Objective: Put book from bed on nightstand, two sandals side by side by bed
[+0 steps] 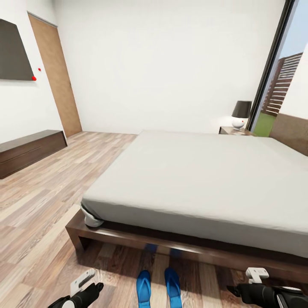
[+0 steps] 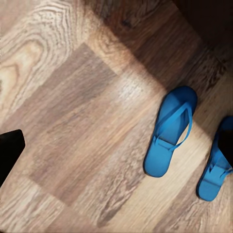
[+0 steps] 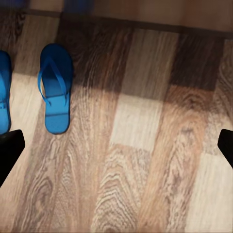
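Sandals (image 1: 158,288) paired beside bed (image 1: 128,236) frame

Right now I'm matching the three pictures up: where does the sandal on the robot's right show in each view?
Head view: the right sandal lies on the floor in front of the bed frame, near the bottom edge.
Left wrist view: it is the sandal cut off by the picture's edge.
Right wrist view: it is the whole sandal.
Shared landmark: the other sandal alongside it.

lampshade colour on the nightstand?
Black shade on a round white lamp base; head view.
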### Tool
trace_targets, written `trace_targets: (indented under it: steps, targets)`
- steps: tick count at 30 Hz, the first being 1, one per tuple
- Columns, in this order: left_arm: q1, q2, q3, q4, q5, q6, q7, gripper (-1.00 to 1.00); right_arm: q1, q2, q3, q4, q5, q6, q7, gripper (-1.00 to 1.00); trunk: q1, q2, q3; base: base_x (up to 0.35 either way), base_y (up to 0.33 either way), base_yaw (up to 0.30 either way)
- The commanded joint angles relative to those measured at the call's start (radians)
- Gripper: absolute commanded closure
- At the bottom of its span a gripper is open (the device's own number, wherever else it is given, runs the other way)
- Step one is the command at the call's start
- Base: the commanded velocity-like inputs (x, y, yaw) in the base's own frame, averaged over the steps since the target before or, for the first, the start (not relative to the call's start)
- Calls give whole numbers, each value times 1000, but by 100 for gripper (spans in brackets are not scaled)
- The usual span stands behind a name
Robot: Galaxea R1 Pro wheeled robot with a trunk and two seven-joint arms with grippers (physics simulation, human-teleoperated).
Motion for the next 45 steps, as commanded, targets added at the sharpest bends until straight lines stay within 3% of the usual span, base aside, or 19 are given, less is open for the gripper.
trace_targets:
  steps: [1,45]
  targets:
    - [0,0,0,-2,11,3,9,-100,-1,0,-2,-1,11,2,10,-100,-4,7,2,0,0,0]
    - [-5,1,1,33,12,-33,7,-100,-2,6,-1,50,8,-1,6,-100,-173,315,140,0,0,0]
